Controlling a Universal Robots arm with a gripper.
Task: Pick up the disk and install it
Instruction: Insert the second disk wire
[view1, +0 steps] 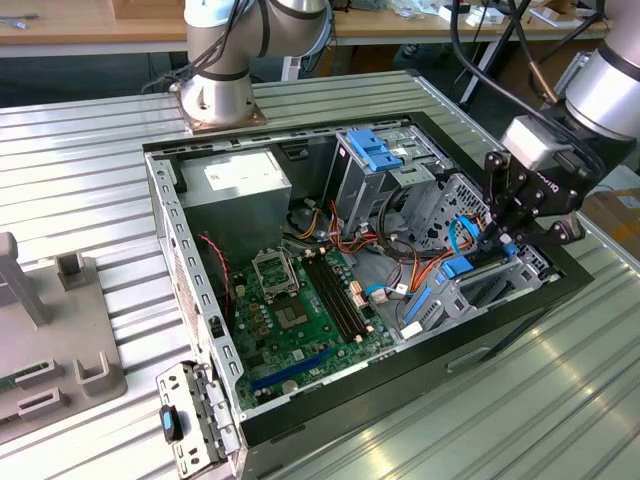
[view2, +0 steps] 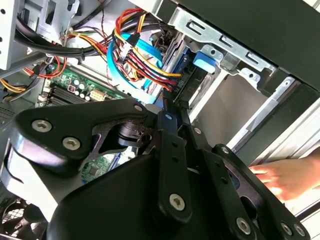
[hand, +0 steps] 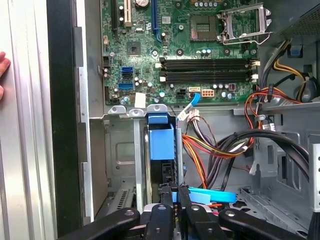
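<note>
Open black computer case (view1: 200, 330) on ribbed metal table (view1: 80, 160), green motherboard (view1: 300, 310) and grey power-supply box (view1: 235, 180) inside, black gripper (view1: 497, 238) lowered over the metal drive cage (view1: 470, 290), narrow fingers (hand: 167, 192) closed together at the blue-railed silver disk (hand: 161, 145) standing edgewise in the cage slot.

We are in a robotics lab or workshop: an open computer case (view1: 350, 290) lies on a ribbed aluminium table (view1: 80, 160), the robot arm's base (view1: 215, 100) bolted to it, wooden workbenches (view1: 90, 25) behind.
</note>
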